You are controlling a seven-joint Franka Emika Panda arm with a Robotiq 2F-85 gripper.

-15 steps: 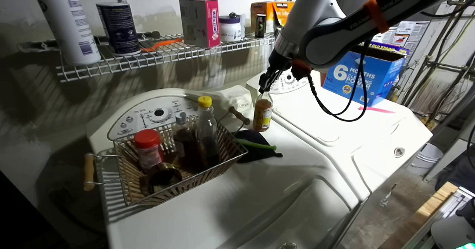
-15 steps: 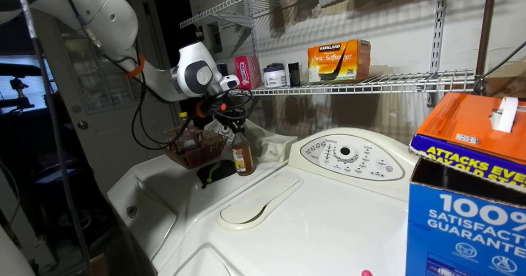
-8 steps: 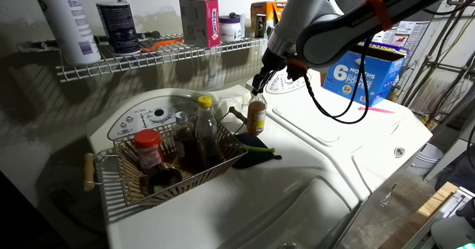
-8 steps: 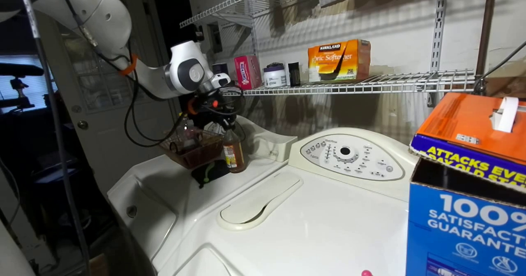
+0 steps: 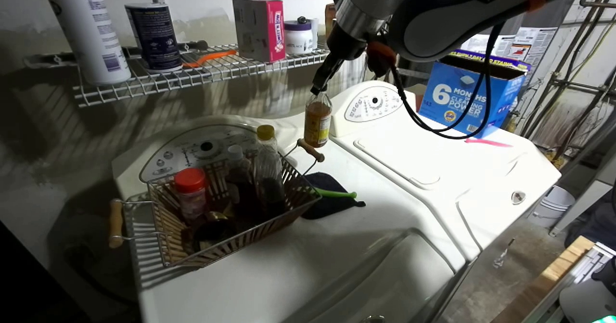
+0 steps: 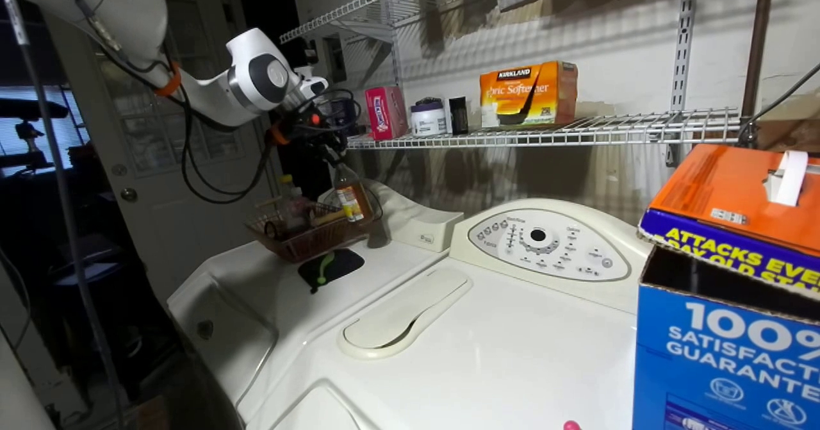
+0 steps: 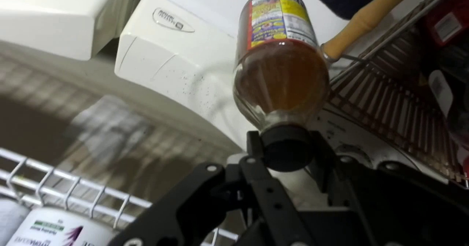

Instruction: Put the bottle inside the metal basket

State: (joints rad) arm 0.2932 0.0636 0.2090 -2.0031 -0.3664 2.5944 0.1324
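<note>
The bottle (image 5: 317,123) has amber-brown liquid, a yellow label, a clear neck and a black cap. My gripper (image 5: 319,90) is shut on its cap and holds it raised over the white machine top, slightly tilted. In the wrist view, the fingertips (image 7: 285,143) press both sides of the cap, with the bottle (image 7: 280,73) hanging beyond. The metal basket (image 5: 245,240) stands beside it; the bottle is outside, near its wooden end handle (image 5: 312,150). The bottle (image 6: 353,200) overlaps the basket's end (image 6: 314,244) in an exterior view. The basket also shows in the wrist view (image 7: 392,103).
The basket holds a red-capped jar (image 5: 191,193), a yellow-capped bottle (image 5: 269,174), a dark bottle (image 5: 239,181) and a mug-like item. A dark cloth (image 5: 327,207) with a green thing (image 5: 335,194) lies beside it. A white wire shelf (image 5: 211,72) runs above. A blue box (image 6: 724,353) stands farther off.
My gripper has carried the bottle up off the machine top and toward the basket's end handle. The dark cloth shifted slightly earlier on. The basket looks unmoved.
</note>
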